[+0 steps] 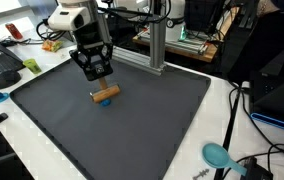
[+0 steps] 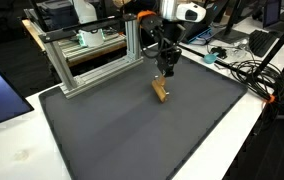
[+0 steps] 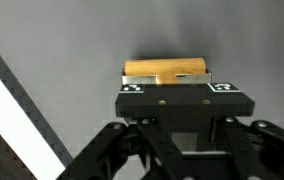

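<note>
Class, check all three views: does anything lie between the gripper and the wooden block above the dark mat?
Nothing visible does. The gripper holds the wooden block well above the dark mat. The wrist view shows the block between the fingertips, with bare mat and a strip of white table around it.

I see a dark grey mat (image 1: 132, 130) covering most of a white table (image 1: 217, 120). Behind it stands an aluminium frame (image 2: 92, 55) of bolted bars. A teal spoon-like utensil (image 1: 218, 155) lies on the table near a front corner beside black cables (image 1: 257, 165). In an exterior view, more cables (image 2: 244, 70) trail past the mat's edge.
</note>
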Controlling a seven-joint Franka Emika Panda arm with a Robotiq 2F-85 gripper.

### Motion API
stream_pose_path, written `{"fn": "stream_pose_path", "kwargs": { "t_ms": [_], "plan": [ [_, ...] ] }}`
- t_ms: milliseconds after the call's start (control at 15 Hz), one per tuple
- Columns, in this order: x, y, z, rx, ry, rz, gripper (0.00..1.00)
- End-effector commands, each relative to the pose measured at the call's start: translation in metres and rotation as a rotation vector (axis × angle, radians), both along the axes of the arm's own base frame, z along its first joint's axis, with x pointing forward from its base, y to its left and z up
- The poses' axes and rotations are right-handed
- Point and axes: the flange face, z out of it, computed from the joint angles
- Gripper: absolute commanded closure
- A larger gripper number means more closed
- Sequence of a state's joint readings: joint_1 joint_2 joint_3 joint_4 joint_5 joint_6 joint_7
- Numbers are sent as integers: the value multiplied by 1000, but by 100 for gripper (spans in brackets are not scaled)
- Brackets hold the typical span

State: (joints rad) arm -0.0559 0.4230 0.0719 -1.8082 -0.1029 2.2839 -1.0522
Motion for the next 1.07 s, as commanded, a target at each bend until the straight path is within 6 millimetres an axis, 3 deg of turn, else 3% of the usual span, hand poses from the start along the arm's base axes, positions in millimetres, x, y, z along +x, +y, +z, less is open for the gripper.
{"fn": "stream_pose_path", "kwargs": {
  "t_ms": [0,1000],
  "plan": [
    [12,9,-10,1,-25,24,78],
    [14,28,-26,-26,-13,63,78]
  ]
}}
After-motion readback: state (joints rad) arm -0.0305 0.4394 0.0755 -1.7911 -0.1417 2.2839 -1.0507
